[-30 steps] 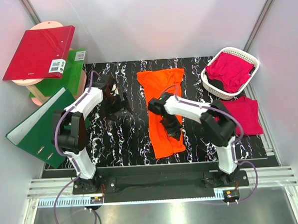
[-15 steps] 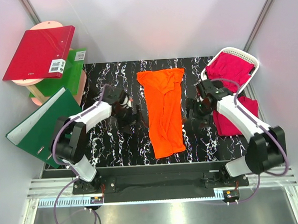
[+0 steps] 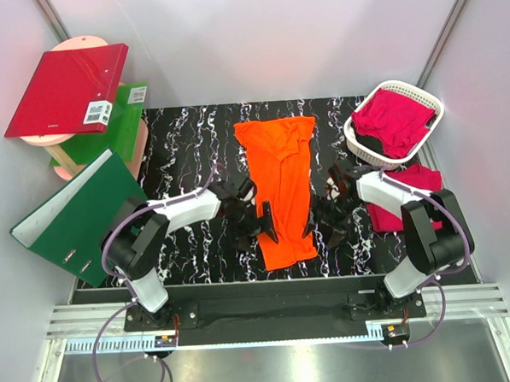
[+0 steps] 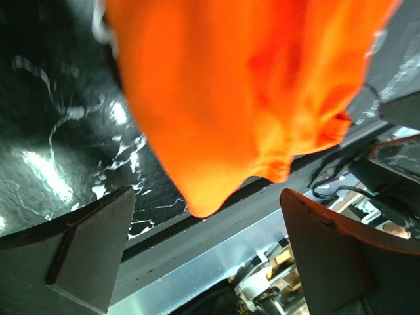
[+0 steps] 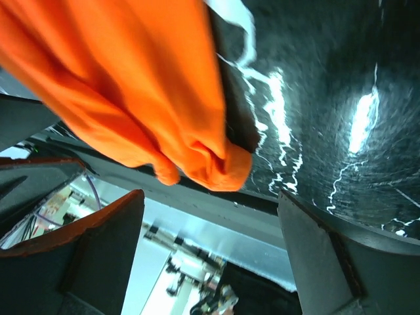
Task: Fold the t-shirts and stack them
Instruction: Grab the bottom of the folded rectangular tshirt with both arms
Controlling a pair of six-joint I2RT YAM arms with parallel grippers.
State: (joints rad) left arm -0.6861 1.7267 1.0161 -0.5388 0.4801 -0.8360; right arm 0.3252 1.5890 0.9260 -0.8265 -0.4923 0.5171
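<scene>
Open room on the black marbled table (image 3: 184, 143) left of the orange t-shirt (image 3: 280, 177). Less on the right, with a magenta t-shirt (image 3: 431, 203) lying flat by the right edge and a white basket (image 3: 362, 153) holding more magenta t-shirts (image 3: 397, 119) at the far right corner. Off the left edge, a green binder (image 3: 72, 213) and a red binder (image 3: 66, 90). Near hem of the orange t-shirt close to the near table edge, not over it.

Since a second ago: left gripper (image 3: 258, 215) moved in from the left part of the table, right gripper (image 3: 326, 213) moved off the middle of the cloth. Now flanking the near end of the orange t-shirt, one on each side. Jaws of both wide open, gripping nothing. In each wrist view, a hem corner ahead of the open jaws, unclamped.

Orange t-shirt folded lengthwise into a long strip down the middle of the table, collar end far, hem near — wrinkled, near corners bunched.
</scene>
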